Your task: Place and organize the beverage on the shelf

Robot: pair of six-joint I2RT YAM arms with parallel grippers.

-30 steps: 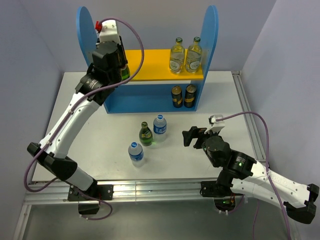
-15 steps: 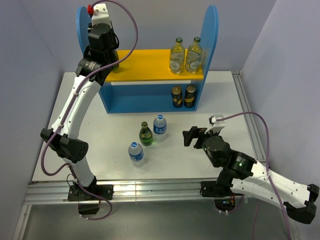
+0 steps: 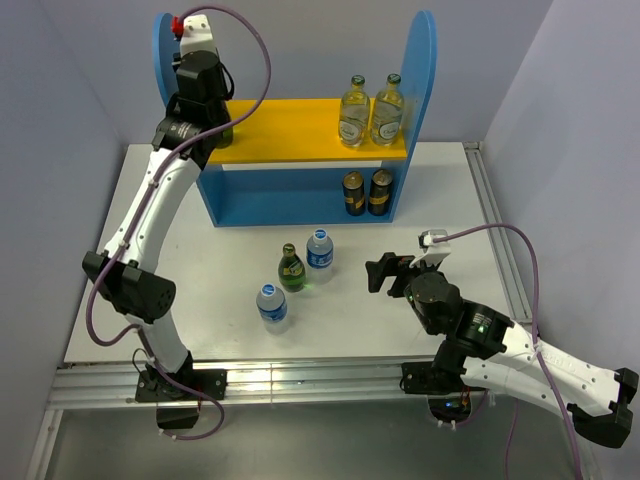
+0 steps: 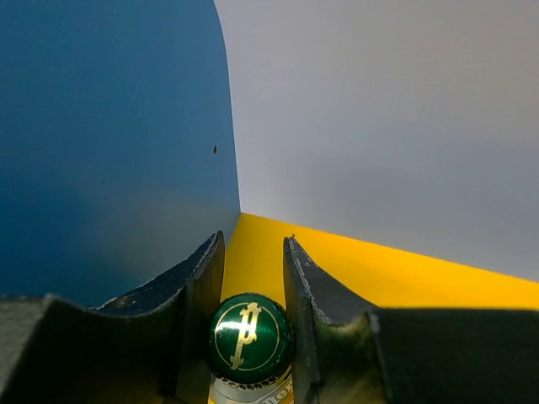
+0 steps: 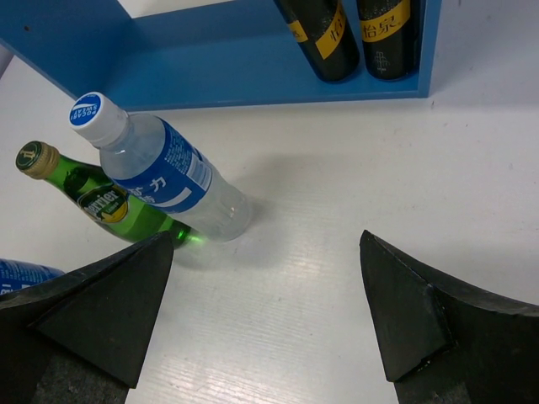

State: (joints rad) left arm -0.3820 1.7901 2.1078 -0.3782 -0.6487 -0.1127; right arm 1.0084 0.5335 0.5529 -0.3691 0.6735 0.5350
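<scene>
Glass first: the green bottle (image 4: 250, 337) your left tool (image 4: 253, 246) is clamped on, up at the neck, is stiff, slick and likely breakable, and it's at the left end of the shelf's (image 3: 425, 70) yellow board (image 3: 300, 130), just beside the blue side panel (image 4: 101, 151), so I'd set it down gently. Your right tool (image 5: 263, 252) hangs wide open and empty over the surface (image 3: 180, 250) near the other green bottle (image 3: 291, 268) and two water bottles (image 3: 319, 250), which look light and squishy, so take those mid-body. Two clear glass bottles (image 3: 354, 110) stand at the board's right end, two dark cans (image 3: 353, 193) on the level below.
</scene>
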